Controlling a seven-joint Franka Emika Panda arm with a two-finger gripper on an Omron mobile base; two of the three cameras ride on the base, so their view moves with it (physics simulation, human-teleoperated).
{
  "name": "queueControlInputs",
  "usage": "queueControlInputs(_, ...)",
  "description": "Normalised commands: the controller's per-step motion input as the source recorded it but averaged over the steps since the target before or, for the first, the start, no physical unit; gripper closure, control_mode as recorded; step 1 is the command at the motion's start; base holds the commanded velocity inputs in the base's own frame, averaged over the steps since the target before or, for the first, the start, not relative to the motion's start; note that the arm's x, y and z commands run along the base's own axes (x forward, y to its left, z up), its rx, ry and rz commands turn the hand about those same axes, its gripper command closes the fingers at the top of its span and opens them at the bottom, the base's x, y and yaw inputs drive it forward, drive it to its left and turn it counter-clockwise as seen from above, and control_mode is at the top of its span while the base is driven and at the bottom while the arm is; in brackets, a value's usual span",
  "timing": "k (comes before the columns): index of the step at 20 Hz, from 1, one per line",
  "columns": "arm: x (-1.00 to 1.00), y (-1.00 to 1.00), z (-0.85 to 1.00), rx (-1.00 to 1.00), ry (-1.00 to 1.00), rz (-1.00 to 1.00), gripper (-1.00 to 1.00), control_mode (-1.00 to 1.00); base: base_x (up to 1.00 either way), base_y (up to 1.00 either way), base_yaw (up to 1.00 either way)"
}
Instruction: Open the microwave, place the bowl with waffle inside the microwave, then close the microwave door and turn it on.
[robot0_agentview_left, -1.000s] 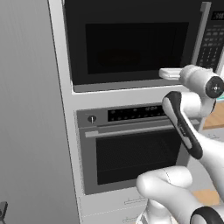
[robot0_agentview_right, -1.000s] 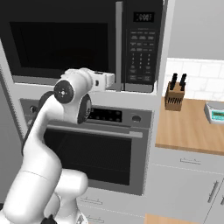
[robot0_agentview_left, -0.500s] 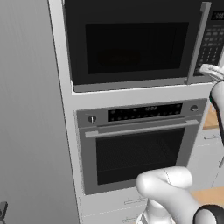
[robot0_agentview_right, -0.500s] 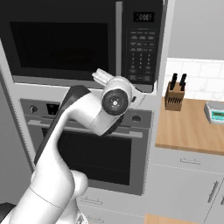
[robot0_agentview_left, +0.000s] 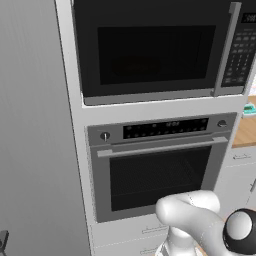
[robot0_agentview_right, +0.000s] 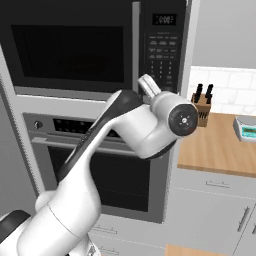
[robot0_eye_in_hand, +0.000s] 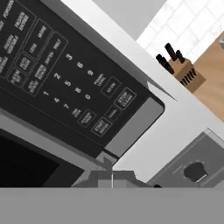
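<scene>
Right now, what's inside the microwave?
The microwave door is shut. Its window shows only darkness, so nothing inside can be made out.

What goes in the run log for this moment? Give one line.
phase: approach | microwave door: closed | arm: raised by keypad strip | end effector: state cannot tell | bowl, waffle: not yet inside

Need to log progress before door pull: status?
Gripper state unreadable, hand camera facing the keypad. Microwave door shut, handle ungrasped. Knife block on the counter beside it.

Glossy white arm (robot0_agentview_right: 100, 165), dark joints
</scene>
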Motion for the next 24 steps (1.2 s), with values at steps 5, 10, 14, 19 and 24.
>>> queueControlInputs(5,-0.04,0.04,-0.03,0.23,-0.15,0.01,1.0,-1.0,0.0,0.0,0.0)
queueControlInputs(10,0.0,0.36,-0.06,0.09,0.0,-0.02,1.0,-1.0,0.0,0.0,0.0)
queueControlInputs(14,0.0,0.31,0.0,0.24,0.0,0.0,1.0,-1.0,0.0,0.0,0.0)
queueControlInputs(19,0.06,0.15,0.0,0.27,0.0,0.0,1.0,-1.0,0.0,0.0,0.0)
queueControlInputs(24,0.28,0.2,-0.01,0.25,0.0,0.0,1.0,-1.0,0.0,0.0,0.0)
